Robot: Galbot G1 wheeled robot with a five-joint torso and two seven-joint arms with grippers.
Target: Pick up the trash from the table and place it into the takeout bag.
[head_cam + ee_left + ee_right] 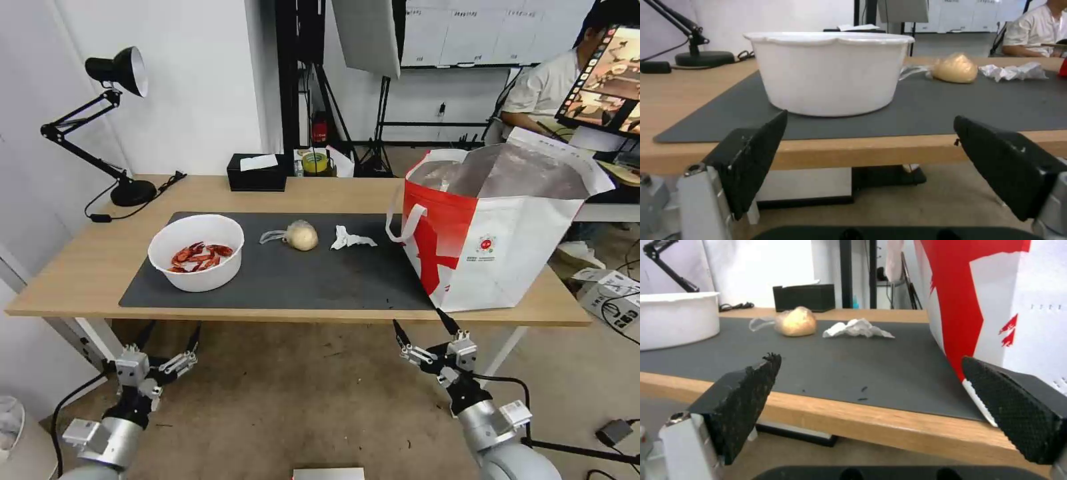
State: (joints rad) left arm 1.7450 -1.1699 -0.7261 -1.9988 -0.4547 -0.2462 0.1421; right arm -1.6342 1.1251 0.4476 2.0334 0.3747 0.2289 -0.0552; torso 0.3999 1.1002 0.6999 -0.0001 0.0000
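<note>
Head view: on mat (320, 280), bowl (196, 252) stiff but spill-prone, best gripped at rim; bun (301, 235) soft, wrapper slippery; tissue (351, 239) featherlight; bag (497, 230) open alongside; left gripper (168, 337), right gripper (425, 325) spread wide, empty, below table (80, 267) edge.

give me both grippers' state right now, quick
left gripper: open, holding nothing, below the table edge in front of the white bowl.
right gripper: open, holding nothing, below the table edge near the takeout bag.
</note>
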